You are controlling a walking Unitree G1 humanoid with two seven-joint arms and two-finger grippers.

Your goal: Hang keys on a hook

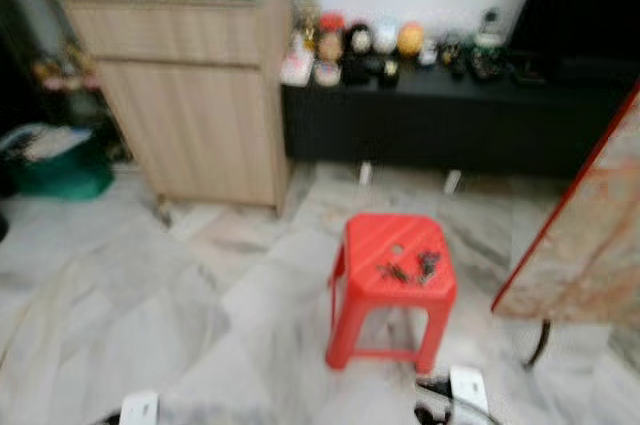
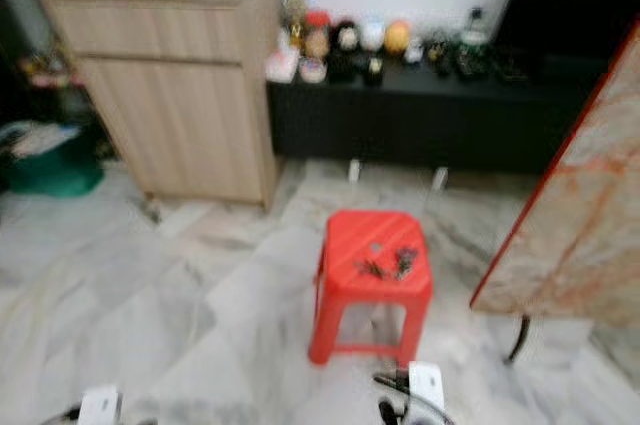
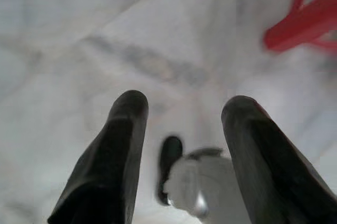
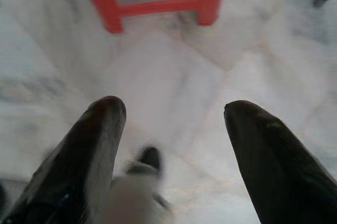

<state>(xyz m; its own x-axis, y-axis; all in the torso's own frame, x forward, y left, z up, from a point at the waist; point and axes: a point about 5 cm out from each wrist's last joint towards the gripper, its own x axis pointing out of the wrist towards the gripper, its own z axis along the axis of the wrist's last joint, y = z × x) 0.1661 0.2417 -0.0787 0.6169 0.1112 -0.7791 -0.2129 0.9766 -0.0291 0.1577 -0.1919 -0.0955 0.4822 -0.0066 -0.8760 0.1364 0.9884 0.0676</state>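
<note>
A bunch of dark keys lies on the seat of a red plastic stool standing on the marble floor ahead of me. Both arms hang low at the bottom edge of the eye views. My left gripper is open above bare floor, with a red stool leg off to one side. My right gripper is open too, pointing down at the floor just short of the stool's legs. Nothing sits between either pair of fingers. No hook can be made out.
A light wooden cabinet stands at the back left, next to a low black bench carrying several small figurines. A red-edged marble-patterned tabletop juts in at the right. A green bin sits at the far left.
</note>
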